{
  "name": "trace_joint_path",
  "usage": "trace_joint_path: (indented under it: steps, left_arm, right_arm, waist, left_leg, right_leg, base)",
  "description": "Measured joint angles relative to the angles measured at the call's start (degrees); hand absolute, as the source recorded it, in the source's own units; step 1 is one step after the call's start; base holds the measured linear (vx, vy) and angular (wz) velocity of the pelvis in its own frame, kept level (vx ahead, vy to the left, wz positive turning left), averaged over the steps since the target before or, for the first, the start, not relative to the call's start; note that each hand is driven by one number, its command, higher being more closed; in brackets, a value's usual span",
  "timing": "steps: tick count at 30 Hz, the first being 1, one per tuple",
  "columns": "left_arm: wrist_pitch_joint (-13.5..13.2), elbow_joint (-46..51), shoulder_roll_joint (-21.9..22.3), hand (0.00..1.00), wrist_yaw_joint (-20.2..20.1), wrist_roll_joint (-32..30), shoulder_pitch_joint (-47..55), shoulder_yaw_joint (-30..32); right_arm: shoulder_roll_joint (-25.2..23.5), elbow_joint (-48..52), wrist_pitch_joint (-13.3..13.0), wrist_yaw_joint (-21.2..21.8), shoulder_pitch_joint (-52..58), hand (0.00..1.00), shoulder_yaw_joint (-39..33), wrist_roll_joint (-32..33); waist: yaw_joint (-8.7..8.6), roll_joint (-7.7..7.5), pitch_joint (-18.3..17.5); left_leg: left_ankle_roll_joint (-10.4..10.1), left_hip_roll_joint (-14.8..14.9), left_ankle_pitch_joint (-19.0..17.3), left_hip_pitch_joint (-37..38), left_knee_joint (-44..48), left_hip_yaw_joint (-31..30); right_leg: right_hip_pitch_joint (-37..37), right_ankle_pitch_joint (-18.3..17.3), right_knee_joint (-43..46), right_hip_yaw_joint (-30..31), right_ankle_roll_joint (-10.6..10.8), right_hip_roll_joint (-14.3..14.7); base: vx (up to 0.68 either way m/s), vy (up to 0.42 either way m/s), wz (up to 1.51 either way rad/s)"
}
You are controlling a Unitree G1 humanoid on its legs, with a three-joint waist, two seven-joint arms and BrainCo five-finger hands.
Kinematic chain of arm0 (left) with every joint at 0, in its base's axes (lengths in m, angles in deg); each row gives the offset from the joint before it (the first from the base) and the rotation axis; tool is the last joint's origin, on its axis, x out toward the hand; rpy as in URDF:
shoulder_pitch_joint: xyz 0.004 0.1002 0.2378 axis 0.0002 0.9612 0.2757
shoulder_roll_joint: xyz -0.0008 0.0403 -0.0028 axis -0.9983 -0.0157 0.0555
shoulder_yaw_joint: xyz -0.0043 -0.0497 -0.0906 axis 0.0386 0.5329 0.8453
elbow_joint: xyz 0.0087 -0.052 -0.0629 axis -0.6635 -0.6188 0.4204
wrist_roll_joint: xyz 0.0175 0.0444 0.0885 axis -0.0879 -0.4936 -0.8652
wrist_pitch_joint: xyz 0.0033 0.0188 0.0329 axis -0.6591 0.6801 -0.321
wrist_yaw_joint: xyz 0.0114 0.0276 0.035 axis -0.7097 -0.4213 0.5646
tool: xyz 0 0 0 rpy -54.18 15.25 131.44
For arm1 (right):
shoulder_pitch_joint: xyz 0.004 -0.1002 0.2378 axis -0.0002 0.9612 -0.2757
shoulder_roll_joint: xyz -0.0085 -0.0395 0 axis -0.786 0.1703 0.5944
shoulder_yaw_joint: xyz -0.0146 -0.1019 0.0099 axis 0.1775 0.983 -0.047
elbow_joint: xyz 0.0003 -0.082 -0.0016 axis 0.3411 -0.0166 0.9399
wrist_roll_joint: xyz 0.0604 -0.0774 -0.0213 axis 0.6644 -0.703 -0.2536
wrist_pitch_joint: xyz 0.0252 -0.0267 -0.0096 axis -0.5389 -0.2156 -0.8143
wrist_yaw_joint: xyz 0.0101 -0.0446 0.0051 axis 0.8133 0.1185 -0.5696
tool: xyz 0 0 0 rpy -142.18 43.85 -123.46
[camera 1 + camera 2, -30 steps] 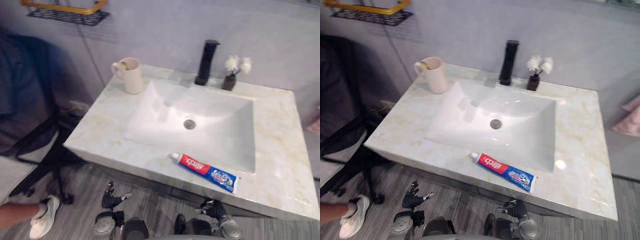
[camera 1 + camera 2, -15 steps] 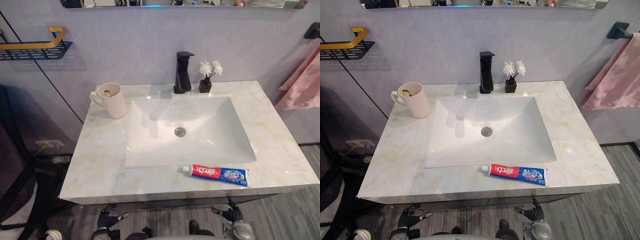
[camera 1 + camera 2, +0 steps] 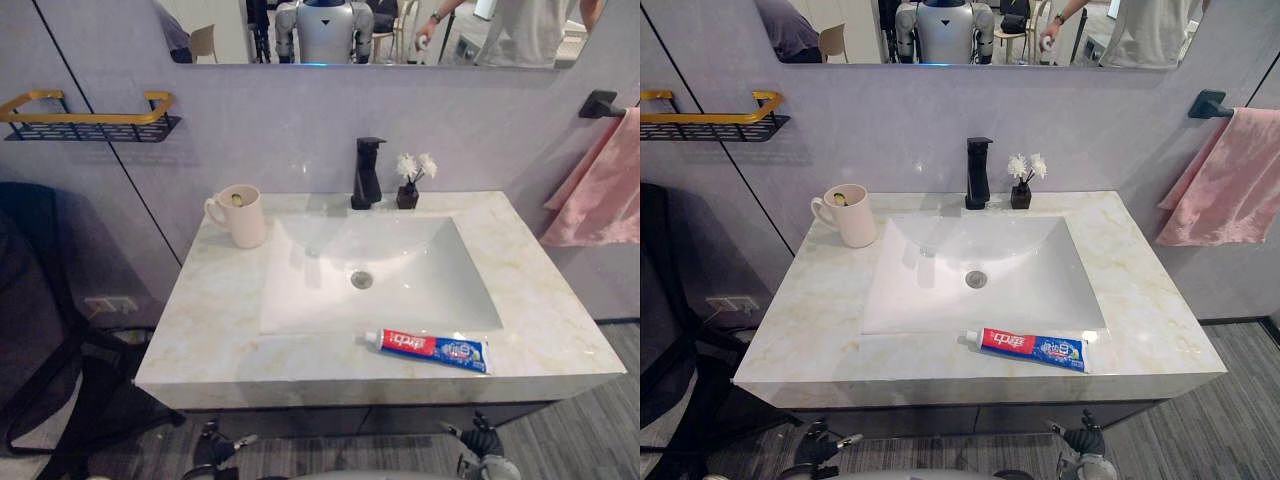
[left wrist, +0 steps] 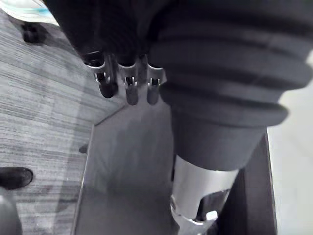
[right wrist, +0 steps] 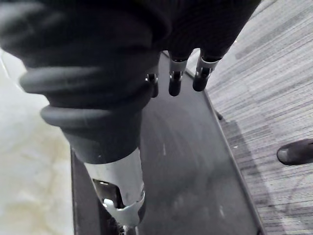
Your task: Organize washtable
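The toothpaste tube [image 3: 428, 348] lies flat on the front strip of the washtable [image 3: 205, 325], right of centre. Its length runs along the counter's front edge and its white cap points to the robot's left. It sits just beside the front lip of the basin [image 3: 385, 262], between that lip and the counter's edge. It is the one loose item on the marble and so probably the thing to be tidied.

The mug [image 3: 243, 215] stands upright at the back left corner, well apart from the tube, with its handle turned outward. Something small and yellowish shows inside its rim, too small to identify. As an open, upright vessel it is the likely holder for the tube.

Behind the basin stand the black tap [image 3: 367, 172] and, just beside it, a small dark vase [image 3: 408, 186] of white flowers. Both are set back against the wall, clear of the work. A pink towel [image 3: 600, 190] hangs at the right, and a wall rack [image 3: 90, 118] is mounted at the left.

The left hand [image 4: 126, 85] and the right hand [image 5: 175, 81] hang below the counter's front edge. Their fingers are relaxed and empty, but a reach appears to have begun. The right hand is the nearer to the tube.
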Motion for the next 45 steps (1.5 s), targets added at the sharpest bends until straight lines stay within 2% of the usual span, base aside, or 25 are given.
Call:
trace_joint_path:
  steps: [1, 5, 7, 8, 10, 12, 15, 16, 17, 18, 19, 21, 22, 26, 27, 28, 30, 33, 37, 38, 45]
  left_arm:
    - [0.1, -0.8, -1.9, 0.00, 0.0, 0.0, 0.4, 3.2]
    - [0.5, -0.3, -7.6, 0.00, 0.1, 0.0, 0.9, 11.2]
    - [0.7, 6.0, -9.4, 0.00, 0.3, 0.0, 1.4, 14.5]
    - [0.6, 13.9, -10.2, 0.00, 0.5, 0.0, 1.9, 16.8]
    - [0.4, 22.5, -11.0, 0.00, 1.5, 0.0, 1.8, 18.5]
    - [0.2, 37.4, -12.5, 0.00, 3.2, -0.3, 1.5, 20.6]
    - [-2.0, 55.0, -13.5, 0.00, 5.5, -3.9, -2.3, 21.2]
    - [-2.5, 57.6, -13.7, 0.00, 5.8, -4.9, -3.4, 21.0]
    - [-2.9, 62.0, -14.5, 0.00, 6.7, -6.3, -5.0, 19.9]
    - [-3.6, 65.1, -15.7, 0.00, 6.8, -7.2, -6.2, 18.3]
    - [-4.8, 69.0, -18.2, 0.00, 6.8, -8.6, -7.9, 14.0]
    - [-5.7, 71.5, -19.8, 0.00, 6.6, -9.9, -9.3, 9.3]
    - [-6.5, 73.9, -20.9, 0.00, 6.2, -11.5, -12.2, 1.1]
    - [-8.7, 74.8, -21.8, 0.00, 1.3, -16.0, -19.8, -21.5]
    - [-9.1, 74.1, -21.7, 0.00, -0.1, -17.0, -21.4, -26.9]
    - [-9.3, 73.3, -21.5, 0.00, -0.6, -17.8, -22.3, -29.6]
    - [-9.5, 67.3, -19.0, 0.00, -2.6, -19.6, -27.0, -39.2]
    - [-8.5, 58.7, -14.5, 0.00, -5.2, -22.8, -30.8, -47.9]
    - [-7.7, 51.7, -9.4, 0.00, -7.7, -26.2, -32.4, -55.4]
    - [-7.3, 49.5, -8.0, 0.00, -8.3, -27.5, -32.6, -56.9]
    - [-6.4, 40.6, -6.7, 0.00, -9.9, -33.9, -32.2, -61.3]
  right_arm:
    - [0.4, 1.5, -0.1, 0.1, 0.1, 0.00, -0.4, -0.1]
    - [1.8, 2.7, -0.5, 0.8, 0.5, 0.00, -0.3, -0.3]
    - [2.3, 3.9, -0.5, 1.3, 2.6, 0.00, -0.3, -0.3]
    - [2.7, 3.9, -0.5, 1.3, 3.6, 0.00, -0.4, -0.5]
    - [3.0, 3.9, -0.5, 1.3, 4.3, 0.00, -0.3, -1.1]
    - [3.3, 4.0, -0.5, 1.3, 4.9, 0.00, -0.4, -2.1]
    - [3.1, 6.4, -0.5, 1.4, 6.6, 0.00, -1.8, -2.5]
    - [3.2, 6.7, -0.5, 1.5, 6.8, 0.00, -2.1, -2.5]
    - [3.2, 7.0, -0.5, 1.5, 7.0, 0.00, -2.1, -2.5]
    - [3.2, 7.6, -0.5, 1.6, 7.3, 0.00, -2.4, -2.5]
    - [3.3, 7.8, -0.6, 2.2, 7.5, 0.00, -2.5, -2.5]
    - [3.4, 7.8, -0.8, 2.4, 7.5, 0.00, -2.5, -2.5]
    - [3.6, 7.8, -1.3, 2.5, 7.5, 0.00, -2.4, -2.5]
    - [4.8, 7.0, -1.9, 3.3, 6.4, 0.00, -0.1, -2.5]
    - [5.1, 6.1, -2.5, 3.7, 5.8, 0.00, 0.3, -2.5]
    - [5.3, 5.7, -2.8, 3.8, 5.5, 0.00, 0.6, -2.4]
    - [5.4, 4.8, -3.7, 3.8, 4.9, 0.00, 1.4, -2.4]
    - [5.5, 3.6, -3.8, 3.8, 3.7, 0.00, 2.5, -2.4]
    - [5.5, 3.6, -3.9, 3.8, 2.6, 0.00, 3.1, -2.4]
    - [5.4, 3.4, -3.9, 3.8, 2.1, 0.00, 3.4, -2.4]
    - [5.3, 3.1, -3.9, 3.7, 1.2, 0.00, 4.4, -2.4]
  waist:
    - [0.06, 0.07, 0.0]
    - [0.70, 0.12, 0.0]
    - [1.27, 0.38, -0.1]
    - [1.35, 0.61, -0.2]
    - [1.45, 0.96, -0.2]
    - [1.29, 1.43, -0.2]
    - [1.14, 2.19, 0.1]
    - [1.07, 2.26, 0.1]
    - [0.97, 3.11, 0.4]
    - [0.80, 2.93, 0.2]
    - [0.23, 3.36, 0.4]
    - [-0.34, 3.69, 0.4]
    - [-0.68, 4.13, 0.3]
    - [-2.70, 4.43, 0.2]
    - [-3.49, 4.39, 0.2]
    - [-3.86, 4.32, 0.3]
    - [-4.46, 4.23, 0.3]
    - [-5.31, 4.05, 0.4]
    - [-5.72, 4.06, 0.4]
    - [-6.54, 3.86, 0.5]
    - [-7.27, 3.57, 1.0]
  left_leg:
    - [-0.1, 0.3, 0.0, 0.0, -0.4, 0.2]
    - [-0.5, 0.9, 0.3, -0.3, -1.6, -0.1]
    - [-0.8, 1.0, 0.4, -0.3, -1.6, -1.1]
    - [-1.0, 1.0, 0.6, -0.1, -1.3, -1.9]
    - [-0.7, 1.0, 0.8, -0.2, -1.1, -2.6]
    - [-0.6, 0.8, 0.8, -0.3, -0.7, -3.2]
    - [-0.3, 0.6, 0.6, -0.2, -0.3, -4.2]
    - [-0.1, 0.5, 0.5, -0.3, -0.1, -4.4]
    - [0.0, 0.4, 0.3, -0.3, 0.4, -4.6]
    - [0.0, 0.4, 0.3, -0.3, 0.4, -4.9]
    - [0.0, 0.0, 0.3, -0.3, 0.5, -5.5]
    - [0.0, -0.1, 0.4, -0.3, 0.5, -5.8]
    - [0.0, -0.1, 0.4, -0.4, 0.5, -5.9]
    - [-0.2, -0.1, 0.5, -1.0, 0.3, -6.3]
    - [-0.4, -0.1, 0.7, -0.9, 0.3, -6.4]
    - [-0.5, -0.1, 0.8, -0.9, 0.3, -6.4]
    - [-0.7, 0.2, 0.9, -1.0, 0.3, -6.2]
    - [-0.7, 0.7, 0.9, -1.2, 0.2, -5.5]
    - [-0.7, 0.7, 0.9, -1.9, 0.2, -4.4]
    - [-0.7, 0.7, 0.9, -2.0, 0.2, -4.3]
    - [-0.8, 0.9, 0.9, -1.8, -0.3, -3.8]
  right_leg:
    - [0.1, 0.5, -0.5, -1.8, -0.7, -0.1]
    - [0.2, 0.8, -1.7, -4.3, -1.2, 0.1]
    - [0.4, 1.0, -1.6, -5.4, -1.0, 0.1]
    - [1.3, 1.2, -1.7, -6.5, -1.1, 0.1]
    - [1.6, 1.4, -1.7, -7.0, -0.5, 0.1]
    - [2.2, 1.5, -2.3, -7.8, -0.4, 0.0]
    - [3.1, 1.5, -2.7, -8.6, -0.4, -0.3]
    - [3.3, 1.5, -2.7, -8.8, -0.4, -0.4]
    - [3.5, 1.5, -2.7, -9.0, -0.4, -0.4]
    - [3.7, 1.5, -2.8, -9.3, -0.4, -0.5]
    - [4.1, 1.5, -2.9, -9.9, -0.4, -0.5]
    - [4.3, 1.5, -2.9, -10.2, -0.4, -0.6]
    - [4.3, 1.5, -2.9, -10.3, -0.4, -0.6]
    - [4.0, 1.4, -3.0, -10.6, -0.4, -0.7]
    - [4.0, 1.5, -3.0, -10.6, -0.4, -0.6]
    - [3.9, 1.5, -3.0, -10.6, -0.3, -0.5]
    - [3.6, 1.6, -2.8, -10.4, -0.1, -0.3]
    - [2.8, 1.6, -2.6, -9.6, -0.1, -0.1]
    - [1.1, 1.6, -1.9, -8.3, -0.1, 0.0]
    - [0.9, 1.5, -1.6, -8.2, 0.0, -0.1]
    - [1.0, 1.6, -2.3, -8.0, -0.1, 0.2]
  base:
    - [-0.08, -0.028, -0.12]
    - [-0.03, -0.043, -0.01]
    - [0.08, -0.035, 0.23]
    - [0.09, -0.028, 0.27]
    - [0.07, -0.014, 0.19]
    - [0.06, -0.009, 0.14]
    - [0.02, -0.004, 0.14]
    - [-0.01, 0.000, 0.14]
    - [-0.03, 0.003, 0.10]
    - [-0.05, 0.001, 0.18]
    - [-0.05, -0.002, 0.18]
    - [-0.06, -0.002, 0.12]
    - [-0.07, -0.002, 0.05]
    - [-0.07, -0.005, 0.05]
    - [-0.04, -0.010, 0.00]
    - [0.00, 0.000, 0.00]
    - [-0.01, -0.012, -0.04]
    - [-0.01, -0.008, -0.12]
    - [0.01, 0.003, -0.16]
    - [0.02, 0.006, -0.05]
    - [0.00, -0.001, -0.02]
